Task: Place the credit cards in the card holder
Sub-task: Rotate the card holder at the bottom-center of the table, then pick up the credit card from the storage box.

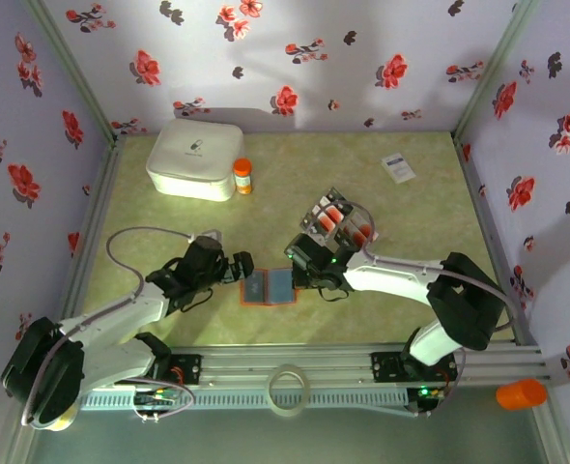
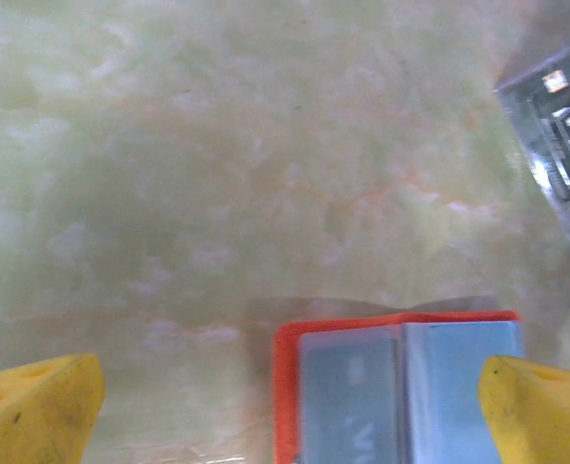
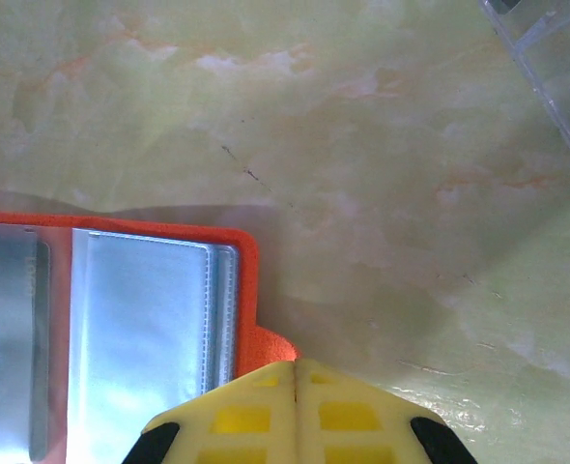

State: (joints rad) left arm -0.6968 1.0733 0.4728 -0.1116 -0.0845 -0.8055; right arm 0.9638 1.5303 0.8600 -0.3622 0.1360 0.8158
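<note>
Left gripper (image 1: 237, 268) spread, right gripper (image 3: 296, 367) pressed together at card holder (image 1: 268, 286) corner; cards (image 1: 341, 220) at one o'clock, blurred inside clear tray (image 3: 548, 70).

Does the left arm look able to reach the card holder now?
Likely yes: the open left end effector hangs right at the card holder, nothing between; the shut right end effector sits at its other edge.

The left gripper (image 2: 290, 411) has its two yellow fingertips (image 2: 34, 406) spread wide above a pale green marbled table surface (image 2: 217, 174). Between them lies the open orange card holder (image 2: 401, 387) with grey-blue clear sleeves. One fingertip overlaps the holder's side. Beyond it, apart, a dark credit card (image 2: 565, 126) with white lettering lies under clear plastic.
</note>
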